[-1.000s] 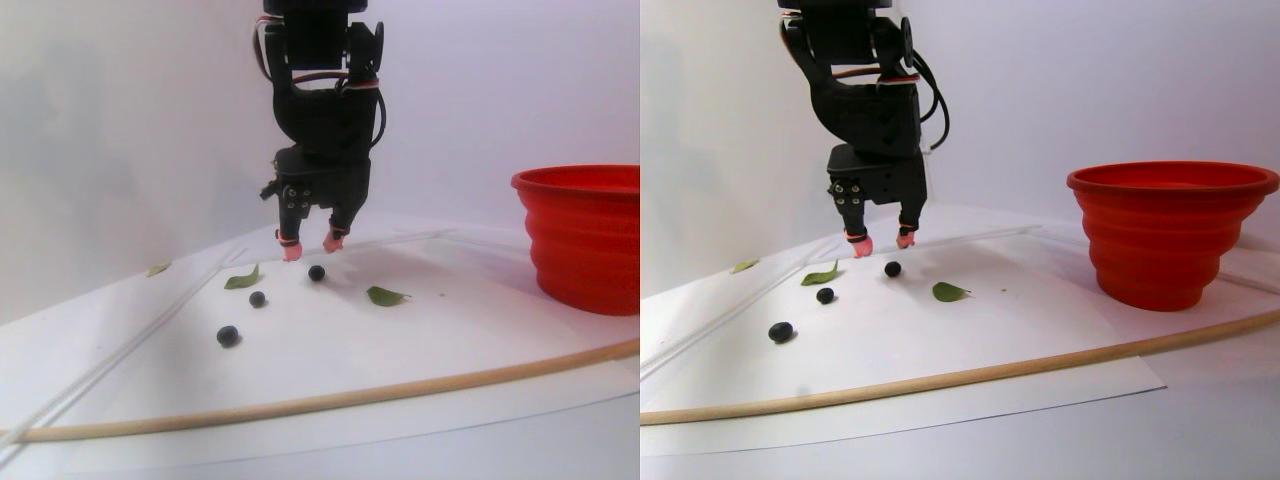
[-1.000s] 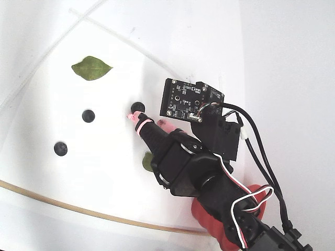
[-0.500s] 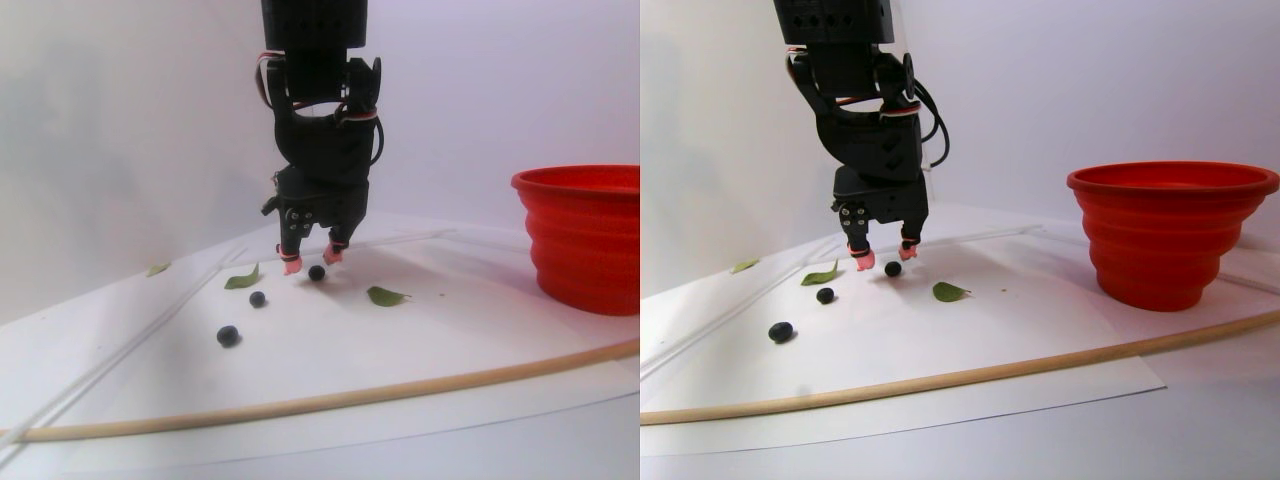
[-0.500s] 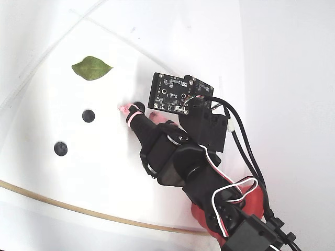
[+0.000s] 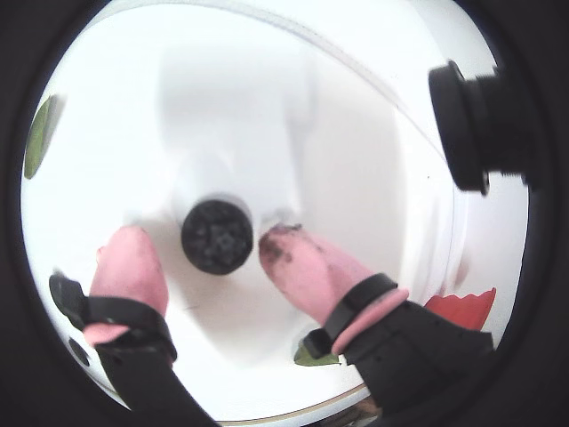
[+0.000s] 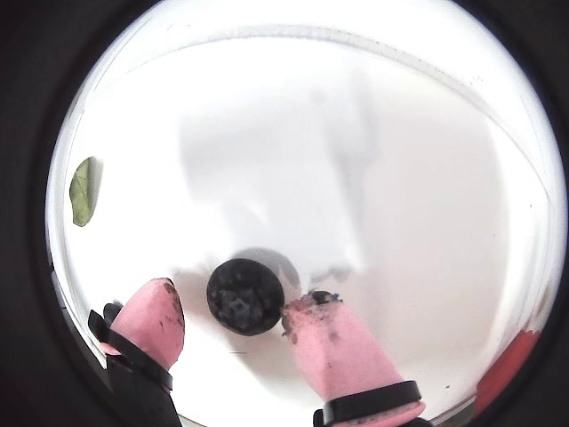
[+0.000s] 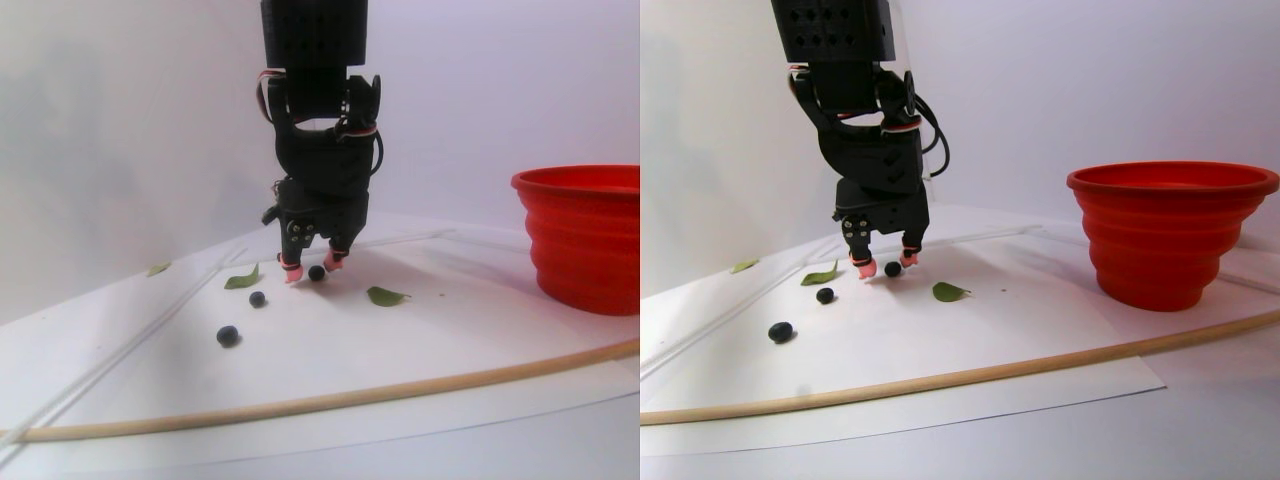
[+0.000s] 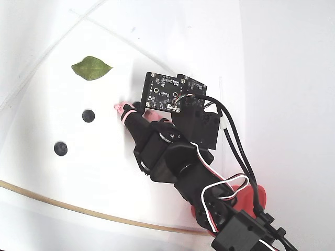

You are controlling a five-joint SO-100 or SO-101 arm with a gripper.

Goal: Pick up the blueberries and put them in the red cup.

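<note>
Pink-tipped fingers (image 5: 302, 267) are down at the white sheet (image 7: 420, 330), and the gripper (image 5: 204, 258) straddles one of the blueberries (image 5: 217, 236). In a wrist view the berry sits right in the gap: the right-hand pad touches or all but touches it, the left-hand pad stands just clear. So the claw is part open, wrapped around the berry but not yet pinching it. The berry rests on the sheet, not lifted.

In the stereo pair view, left half, the gripper (image 7: 311, 267) hangs straight down from the black arm (image 7: 315, 120), the dark berry showing between the tips. Two more berries lie apart toward seven o'clock of it: one near (image 7: 257, 299), one farther out (image 7: 228, 336). A green leaf (image 7: 385, 296) lies at four o'clock of the tips, another leaf (image 7: 243, 279) at nine o'clock.

Well off at three o'clock stands the red cup (image 7: 580, 240), upright, wide rim up. A wooden rod (image 7: 330, 401) curves along the sheet's near edge.

In the fixed view the arm covers most of the cup; only a red sliver (image 8: 251, 194) shows.
</note>
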